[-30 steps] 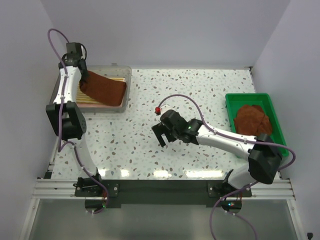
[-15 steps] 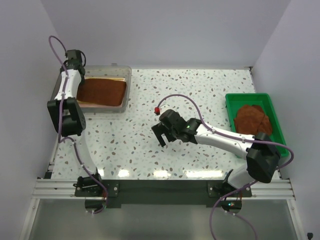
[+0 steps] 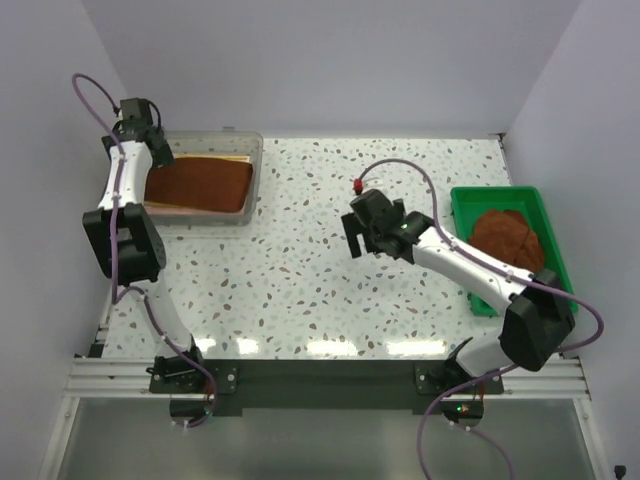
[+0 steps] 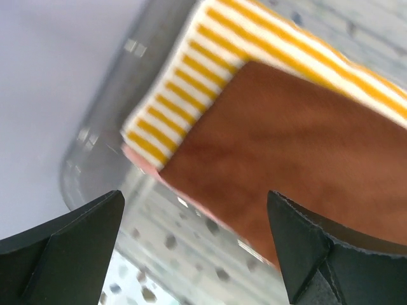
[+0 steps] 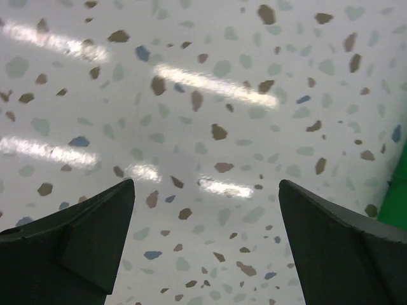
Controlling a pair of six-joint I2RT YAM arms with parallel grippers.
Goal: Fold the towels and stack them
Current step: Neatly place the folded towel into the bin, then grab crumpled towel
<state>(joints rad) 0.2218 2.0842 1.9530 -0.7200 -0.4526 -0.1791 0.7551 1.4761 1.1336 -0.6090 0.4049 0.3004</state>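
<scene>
The right gripper (image 5: 206,185) is hovering over the middle of the speckled table (image 3: 300,290), its fingers standing wide apart with nothing but bare tabletop showing between them. To its right, a green tray (image 3: 495,192) is sitting at the table's right edge, and a crumpled rust-brown towel (image 3: 505,238) is lying bunched inside it, unfolded. Farther back on the left, a clear bin (image 3: 255,180) is holding the stack: a folded rust-brown towel (image 3: 200,185) is lying flat on top, a yellow-and-white striped towel (image 4: 172,108) is showing out from under its edges, and a sliver of a salmon-pink towel (image 4: 138,159) is peeking out at one corner beneath them. The left gripper (image 4: 195,194) is hanging above the bin's far left corner, its fingers spread wide and gripping nothing, clear of the stack below.
</scene>
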